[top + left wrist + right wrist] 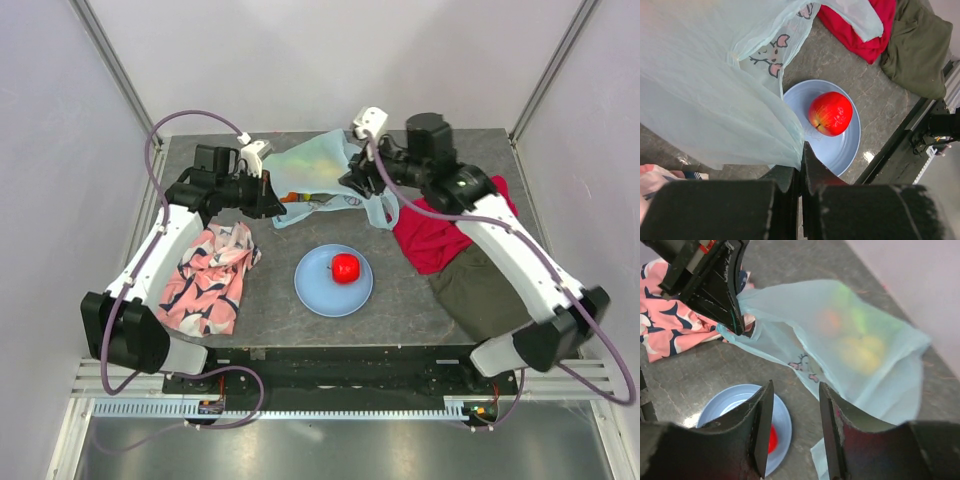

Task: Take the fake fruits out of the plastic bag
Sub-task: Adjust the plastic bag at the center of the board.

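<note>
- Top view: the plastic bag (318, 165) is at upper centre of the table (265, 315), between the two arms. The left gripper (270, 197) meets its left edge and the right gripper (352, 183) is at its right side. I cannot tell from here how either pair of fingers stands. Below centre, a red apple (345, 267) sits on the blue plate (312, 285), outside the bag. A pink patterned cloth (210, 275) lies at left, with a red cloth (435, 235) and an olive cloth (480, 290) at right.
- Left wrist view: this shows what the top view hides. The left fingers are pressed together on a corner of the bag film at lower centre. The bag fills the upper left, and the apple on its plate is at centre right.
- Right wrist view: the right fingers stand apart with nothing between them, over the plate at lower left. Here the bag's contents show through the film, blurred: an orange fruit (829, 320), a green fruit (855, 315) and a yellow fruit (862, 352). The left gripper pinches the bag's edge at upper left.
</note>
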`<action>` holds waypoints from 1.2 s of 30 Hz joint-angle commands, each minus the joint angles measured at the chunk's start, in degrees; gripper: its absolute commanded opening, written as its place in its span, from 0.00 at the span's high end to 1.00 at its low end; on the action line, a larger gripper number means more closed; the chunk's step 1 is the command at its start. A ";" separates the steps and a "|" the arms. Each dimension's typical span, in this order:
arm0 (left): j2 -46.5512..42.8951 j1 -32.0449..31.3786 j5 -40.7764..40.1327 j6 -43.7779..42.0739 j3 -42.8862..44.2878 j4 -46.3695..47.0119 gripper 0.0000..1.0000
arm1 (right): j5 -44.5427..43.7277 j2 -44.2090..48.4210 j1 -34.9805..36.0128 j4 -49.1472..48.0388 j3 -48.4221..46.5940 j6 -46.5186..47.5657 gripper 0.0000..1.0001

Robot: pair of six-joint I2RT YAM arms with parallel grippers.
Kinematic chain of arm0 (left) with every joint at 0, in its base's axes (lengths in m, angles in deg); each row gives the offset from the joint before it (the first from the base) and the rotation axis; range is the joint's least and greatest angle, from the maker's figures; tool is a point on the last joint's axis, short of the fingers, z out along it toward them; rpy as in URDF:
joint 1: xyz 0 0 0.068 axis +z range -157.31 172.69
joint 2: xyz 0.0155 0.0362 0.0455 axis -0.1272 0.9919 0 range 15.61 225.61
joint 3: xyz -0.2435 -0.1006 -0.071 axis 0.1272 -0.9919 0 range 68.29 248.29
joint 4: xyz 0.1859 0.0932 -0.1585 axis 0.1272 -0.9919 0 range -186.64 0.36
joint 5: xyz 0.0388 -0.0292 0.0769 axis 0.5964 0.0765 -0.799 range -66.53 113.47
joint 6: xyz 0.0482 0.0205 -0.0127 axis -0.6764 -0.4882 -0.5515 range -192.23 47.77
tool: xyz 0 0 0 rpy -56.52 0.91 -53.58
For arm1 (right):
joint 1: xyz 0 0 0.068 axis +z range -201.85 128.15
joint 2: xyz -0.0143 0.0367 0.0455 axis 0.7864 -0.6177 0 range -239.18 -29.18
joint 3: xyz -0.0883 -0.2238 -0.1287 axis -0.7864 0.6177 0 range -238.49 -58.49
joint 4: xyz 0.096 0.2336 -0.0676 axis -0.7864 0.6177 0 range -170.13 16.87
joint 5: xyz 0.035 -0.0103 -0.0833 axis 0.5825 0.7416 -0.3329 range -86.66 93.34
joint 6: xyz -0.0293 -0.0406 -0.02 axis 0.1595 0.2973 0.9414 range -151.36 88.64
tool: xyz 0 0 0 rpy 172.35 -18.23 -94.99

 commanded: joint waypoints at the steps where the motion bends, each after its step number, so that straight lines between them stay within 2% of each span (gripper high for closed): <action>1: 1.64 -0.35 0.84 3.10 1.54 -0.24 0.98 | 0.65 -9.48 1.11 -3.50 2.23 -4.03 0.56; 9: 1.64 -0.35 -0.66 3.89 0.84 0.72 0.99 | 0.82 -22.49 1.46 -7.82 -4.52 -9.04 0.70; 14: 2.26 -0.35 -1.01 5.12 1.37 0.99 0.98 | 2.41 -24.79 2.25 -7.82 -5.85 -9.75 0.77; 16: 2.35 -0.26 -0.75 5.65 1.81 1.08 0.98 | 2.06 -26.01 2.87 -7.82 -5.85 -9.84 0.78; 20: 1.03 -0.17 1.62 6.00 2.16 1.08 0.98 | -4.07 -30.48 3.75 -8.43 -6.90 -10.89 0.78; 24: -0.64 0.00 3.38 5.48 1.90 0.55 0.98 | -11.54 -35.42 3.75 -8.96 -11.99 -11.68 0.80; 26: -1.08 0.27 3.12 5.30 1.37 0.20 0.98 | -12.62 -38.04 3.66 -9.05 -14.97 -11.07 0.81; 30: -1.17 0.79 1.64 5.03 0.84 -0.15 0.98 | -13.06 -38.68 3.31 -9.57 -17.72 -12.56 0.81; 36: -1.34 1.76 3.90 5.12 1.19 -0.24 0.98 | -20.43 -37.27 3.49 -11.59 -15.52 -10.81 0.78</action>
